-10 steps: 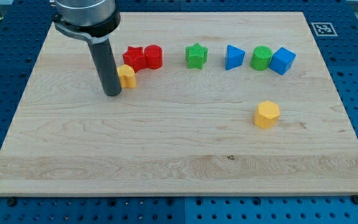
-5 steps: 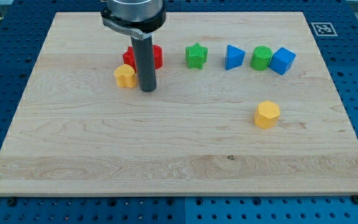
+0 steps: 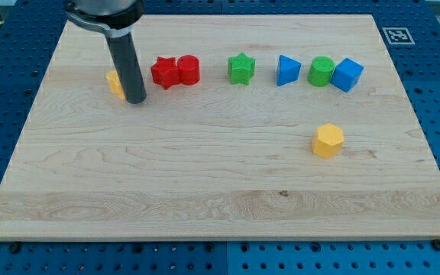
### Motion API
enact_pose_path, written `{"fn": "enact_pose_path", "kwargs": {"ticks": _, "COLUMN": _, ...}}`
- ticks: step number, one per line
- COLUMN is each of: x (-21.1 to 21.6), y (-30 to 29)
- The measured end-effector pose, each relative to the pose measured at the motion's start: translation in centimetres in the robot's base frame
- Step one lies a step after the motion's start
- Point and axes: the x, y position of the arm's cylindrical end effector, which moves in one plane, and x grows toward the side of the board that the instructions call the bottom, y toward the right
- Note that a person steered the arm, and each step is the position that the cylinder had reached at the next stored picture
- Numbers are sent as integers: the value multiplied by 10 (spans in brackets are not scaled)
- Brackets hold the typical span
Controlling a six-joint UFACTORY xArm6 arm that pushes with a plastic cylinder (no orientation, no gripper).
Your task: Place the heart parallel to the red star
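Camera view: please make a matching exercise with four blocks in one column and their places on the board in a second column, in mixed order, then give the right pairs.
Blocks
1. red star
2. yellow heart
3. yellow hexagon
4. blue cube

Places
A. alone, below the row, toward the view's right
B. touching the red cylinder
C. the view's right end of the row
D. just left of my tip, partly hidden by the rod

Pairs: 1-B, 2-D, 3-A, 4-C

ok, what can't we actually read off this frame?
- Yellow heart: camera view, mostly behind the rod; shape and facing unreadable.
- My tip: at the heart's right; contact cannot be told.
- Arm above the rod: cut off by the view's top edge.
- Red star and red cylinder: touching or a thin gap, too small to tell.
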Motion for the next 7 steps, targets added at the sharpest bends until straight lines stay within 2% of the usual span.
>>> {"fn": "enact_pose_path", "kwargs": {"ticks": 5, "x": -1, "y": -41}}
{"fn": "enact_pose_path", "kwargs": {"ticks": 7, "x": -24, "y": -41}}
